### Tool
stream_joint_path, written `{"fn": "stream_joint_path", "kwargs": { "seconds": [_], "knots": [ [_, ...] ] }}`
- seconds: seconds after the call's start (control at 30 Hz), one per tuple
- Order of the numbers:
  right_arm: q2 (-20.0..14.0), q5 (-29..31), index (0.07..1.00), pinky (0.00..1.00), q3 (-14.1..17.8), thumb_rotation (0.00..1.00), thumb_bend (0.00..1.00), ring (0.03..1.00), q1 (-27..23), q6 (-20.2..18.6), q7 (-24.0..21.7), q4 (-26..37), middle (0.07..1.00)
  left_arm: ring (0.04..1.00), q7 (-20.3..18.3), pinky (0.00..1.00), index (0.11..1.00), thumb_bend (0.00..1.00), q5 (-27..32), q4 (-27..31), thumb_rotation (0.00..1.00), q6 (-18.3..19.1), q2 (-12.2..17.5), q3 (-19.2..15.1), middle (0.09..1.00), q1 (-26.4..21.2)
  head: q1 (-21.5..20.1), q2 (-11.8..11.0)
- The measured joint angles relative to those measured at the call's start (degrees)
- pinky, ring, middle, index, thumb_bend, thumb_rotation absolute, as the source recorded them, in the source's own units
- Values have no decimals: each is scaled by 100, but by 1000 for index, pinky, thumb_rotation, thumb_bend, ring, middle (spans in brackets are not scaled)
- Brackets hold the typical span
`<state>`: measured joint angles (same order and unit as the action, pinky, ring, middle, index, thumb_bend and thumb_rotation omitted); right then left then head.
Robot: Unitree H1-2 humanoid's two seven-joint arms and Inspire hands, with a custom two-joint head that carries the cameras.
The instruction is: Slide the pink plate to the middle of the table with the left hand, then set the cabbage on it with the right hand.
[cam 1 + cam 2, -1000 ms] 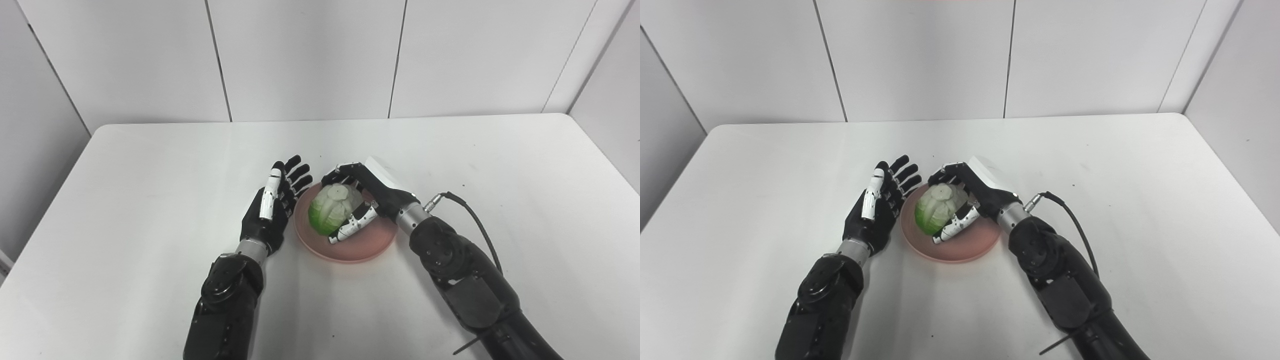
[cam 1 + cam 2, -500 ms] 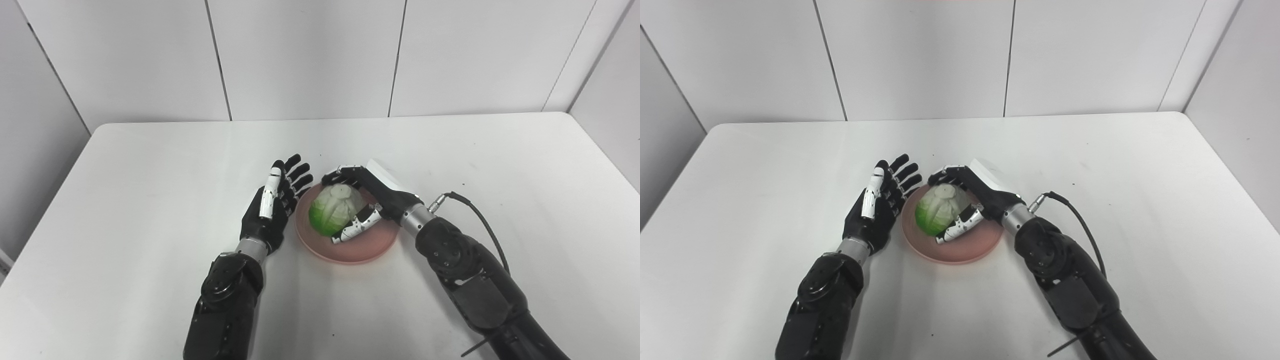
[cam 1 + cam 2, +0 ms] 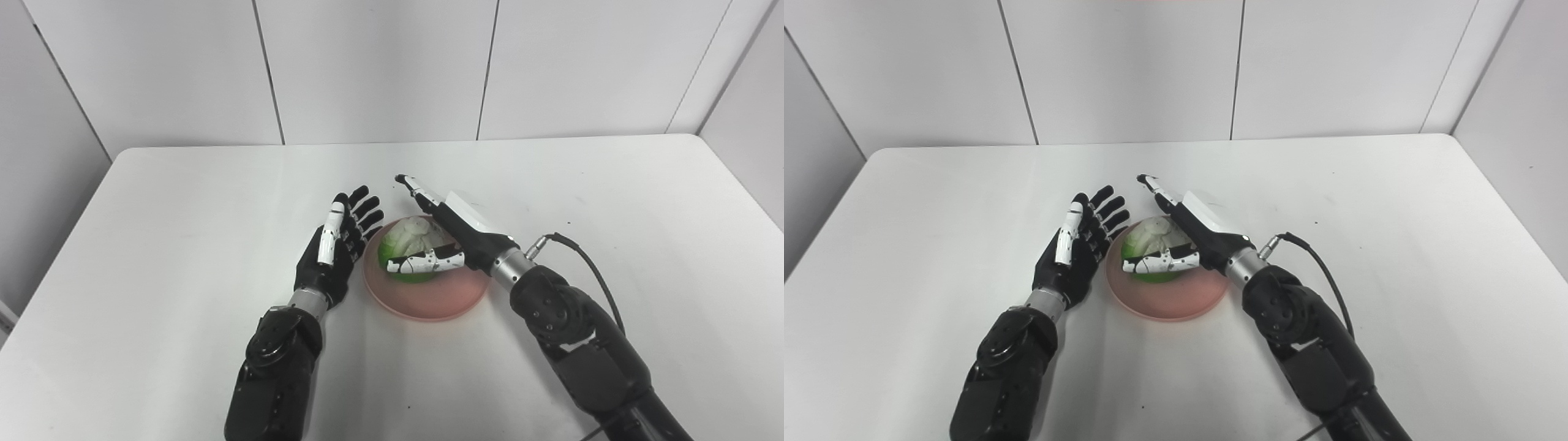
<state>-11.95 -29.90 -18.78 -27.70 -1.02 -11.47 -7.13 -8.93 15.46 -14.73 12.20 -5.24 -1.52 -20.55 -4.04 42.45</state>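
Left eye view: cabbage [image 3: 409, 251] rests between right hand's [image 3: 456, 233] spread fingers [image 3: 416, 188].

Cabbage [image 3: 1151, 245] sits on the pink plate [image 3: 1167, 300], mid white table [image 3: 1366, 245]. My right hand [image 3: 1188, 236] is over it, fingers spread straight, thumb in front of the cabbage, not gripping. My left hand [image 3: 1078, 251] is open, just beside the plate's left rim.

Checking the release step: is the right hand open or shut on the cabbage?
Open. The right hand has fingers stretched past the cabbage, which sits on the pink plate.
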Motion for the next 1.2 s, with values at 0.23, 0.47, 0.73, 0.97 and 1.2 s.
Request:
{"fn": "stream_joint_path", "kwargs": {
  "seconds": [0.23,0.47,0.73,0.97,1.2],
  "knots": [
    [264,34,1000,857,374,802,1000,963,250,4,399,366,1000,877,14,853,857,439,46,4,1000,24,-12,-48,876,-1,-88,-26],
    [739,604,997,950,1103,1000,877,991,576,38,1149,530,1000,889,10,882,884,443,57,12,1000,23,8,-18,890,4,-114,-44],
    [1203,1867,988,1000,1908,1000,582,1000,1181,39,1436,207,1000,920,49,939,918,437,-347,347,1000,-115,54,135,924,263,-184,-62],
    [1407,2119,1000,1000,1994,1000,338,1000,1326,38,1598,183,1000,970,244,1000,961,428,-610,456,1000,-417,29,147,964,440,-237,-97],
    [1406,2268,1000,1000,1957,1000,217,1000,1352,32,1596,145,1000,992,312,1000,982,432,-855,464,1000,-793,70,218,986,606,-229,-167]
  ]
}}
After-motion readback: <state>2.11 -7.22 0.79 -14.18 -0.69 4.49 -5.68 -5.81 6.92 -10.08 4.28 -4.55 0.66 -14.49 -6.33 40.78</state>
